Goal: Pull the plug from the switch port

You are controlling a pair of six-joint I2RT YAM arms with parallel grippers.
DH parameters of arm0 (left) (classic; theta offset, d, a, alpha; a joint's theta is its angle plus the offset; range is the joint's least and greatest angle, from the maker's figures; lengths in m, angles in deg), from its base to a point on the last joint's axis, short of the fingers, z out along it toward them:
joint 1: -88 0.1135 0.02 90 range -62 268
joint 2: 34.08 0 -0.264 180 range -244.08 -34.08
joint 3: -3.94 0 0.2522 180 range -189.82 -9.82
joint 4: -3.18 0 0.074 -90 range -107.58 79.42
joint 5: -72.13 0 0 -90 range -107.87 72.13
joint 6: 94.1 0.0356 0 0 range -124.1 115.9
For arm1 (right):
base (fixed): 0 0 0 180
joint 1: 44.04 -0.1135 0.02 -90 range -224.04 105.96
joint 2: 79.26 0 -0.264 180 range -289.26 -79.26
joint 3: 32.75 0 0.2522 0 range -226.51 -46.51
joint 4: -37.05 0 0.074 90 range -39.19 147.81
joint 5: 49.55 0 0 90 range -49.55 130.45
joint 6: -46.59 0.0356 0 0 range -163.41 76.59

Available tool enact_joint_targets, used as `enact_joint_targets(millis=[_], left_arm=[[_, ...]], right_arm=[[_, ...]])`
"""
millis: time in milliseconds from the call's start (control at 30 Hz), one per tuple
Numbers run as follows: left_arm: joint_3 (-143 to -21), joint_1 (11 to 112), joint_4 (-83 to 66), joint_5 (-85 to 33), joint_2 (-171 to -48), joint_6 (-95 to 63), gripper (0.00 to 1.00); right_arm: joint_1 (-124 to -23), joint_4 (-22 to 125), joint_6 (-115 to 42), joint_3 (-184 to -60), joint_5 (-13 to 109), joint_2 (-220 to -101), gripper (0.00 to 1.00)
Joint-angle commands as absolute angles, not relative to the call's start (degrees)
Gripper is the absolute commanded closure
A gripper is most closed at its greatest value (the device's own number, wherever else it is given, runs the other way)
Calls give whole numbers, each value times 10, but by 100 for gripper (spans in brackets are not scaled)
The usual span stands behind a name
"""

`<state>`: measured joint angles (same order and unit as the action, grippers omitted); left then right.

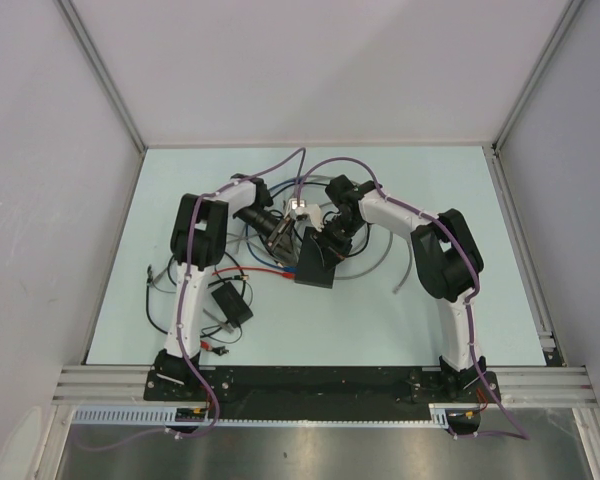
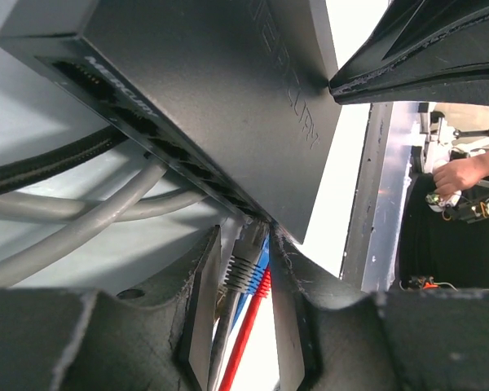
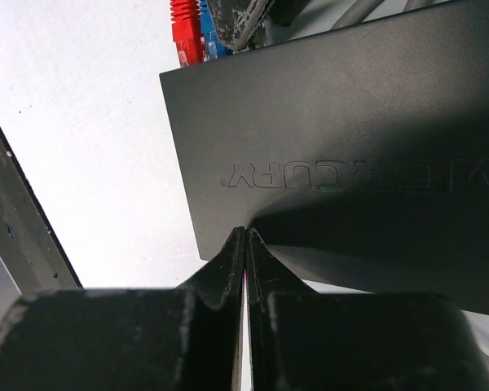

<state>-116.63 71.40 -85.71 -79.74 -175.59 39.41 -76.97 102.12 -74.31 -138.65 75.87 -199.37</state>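
One grey plug [image 2: 243,265], likely stiff and latched, sits at the switch port [image 2: 171,151]; we would hold its boot. Left claw [image 2: 244,244] straddles it, grip unclear; right claw [image 3: 245,236] pressed together.

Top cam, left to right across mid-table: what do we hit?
Black box → switch → right elbow
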Motion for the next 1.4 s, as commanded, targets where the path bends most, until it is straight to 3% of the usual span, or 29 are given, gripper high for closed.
enact_joint_targets(millis=[0,367,433,533,833,1067,1367], left_arm=[[-1179,707,-862,-812,-1764,405,65],[-1183,700,-863,-809,-1768,398,72],[-1185,700,-862,-809,-1771,394,86],[-1187,700,-853,-805,-1769,377,98],[-1240,700,-900,-765,-1779,417,100],[-1185,700,-945,-787,-1769,484,100],[-1288,708,-937,-799,-1795,438,100]], right_arm=[[-774,1014,-758,-1367,701,-2023,97],[-775,1010,-758,-1362,697,-2019,97],[-776,1010,-758,-1362,698,-2020,97],[-778,1008,-758,-1362,699,-2020,97],[-781,1005,-759,-1363,696,-2022,97],[-781,1003,-759,-1366,690,-2024,97],[-781,1004,-758,-1368,692,-2027,97]])
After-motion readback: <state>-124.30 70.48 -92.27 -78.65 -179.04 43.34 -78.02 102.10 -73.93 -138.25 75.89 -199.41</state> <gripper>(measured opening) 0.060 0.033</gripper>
